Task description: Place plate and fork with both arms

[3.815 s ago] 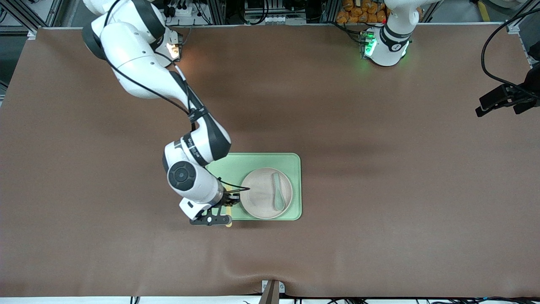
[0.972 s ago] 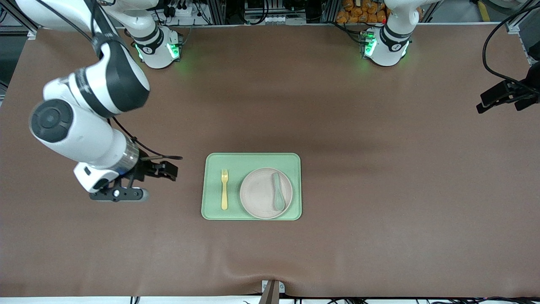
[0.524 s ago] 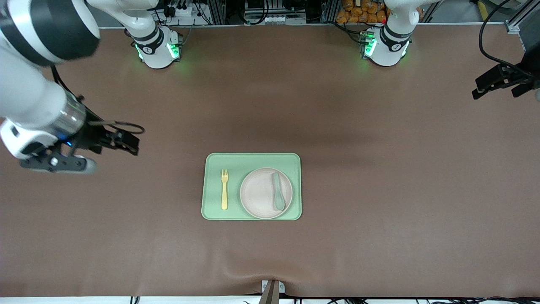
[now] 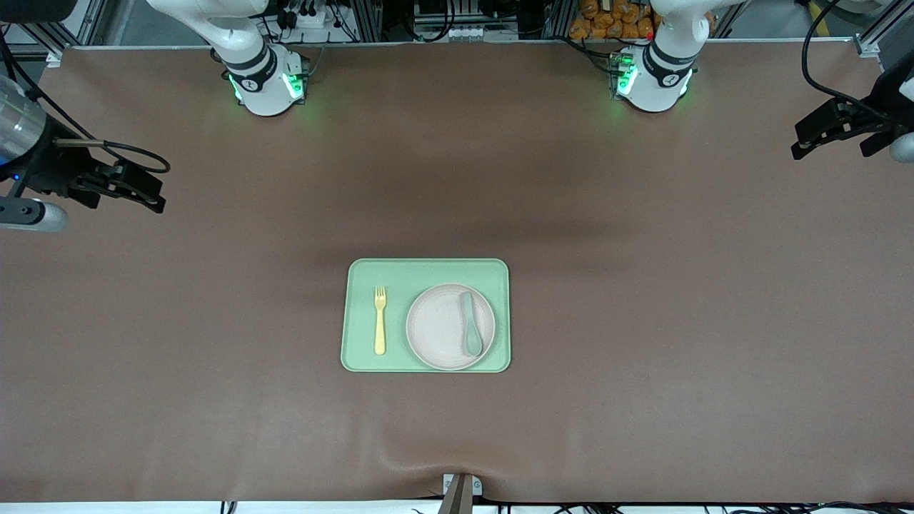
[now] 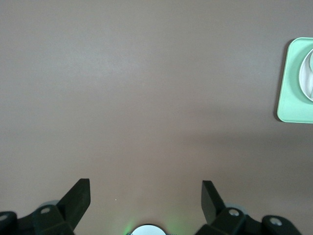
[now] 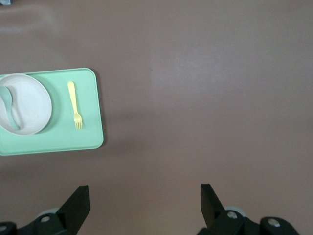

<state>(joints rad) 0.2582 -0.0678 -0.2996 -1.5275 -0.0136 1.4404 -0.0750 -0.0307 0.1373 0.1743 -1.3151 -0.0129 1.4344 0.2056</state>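
Observation:
The pale beige plate (image 4: 439, 325) rests on the light green tray (image 4: 360, 285) at the table's middle. The yellow fork (image 4: 380, 321) lies flat on the tray beside the plate, toward the right arm's end, tines pointing to the robots' bases. My right gripper (image 4: 143, 189) hangs open and empty over bare table at the right arm's end. My left gripper (image 4: 832, 143) hangs open and empty over the left arm's end. The right wrist view shows the right gripper (image 6: 145, 193), fork (image 6: 75, 105), plate (image 6: 34, 105) and tray (image 6: 58, 139). The left wrist view shows the left gripper (image 5: 145, 191), the tray's corner (image 5: 291, 98) and the plate's rim (image 5: 307, 73).
A pale teal spoon (image 4: 470, 332) lies on the plate, also seen as the spoon (image 6: 9, 105) in the right wrist view. A brown mat (image 4: 643, 321) covers the table. The two green-lit arm bases (image 4: 264, 82) stand along the table's edge farthest from the front camera.
The right arm has drawn away from the tray to its own end of the table, leaving the fork on the tray. The left gripper has shifted slightly.

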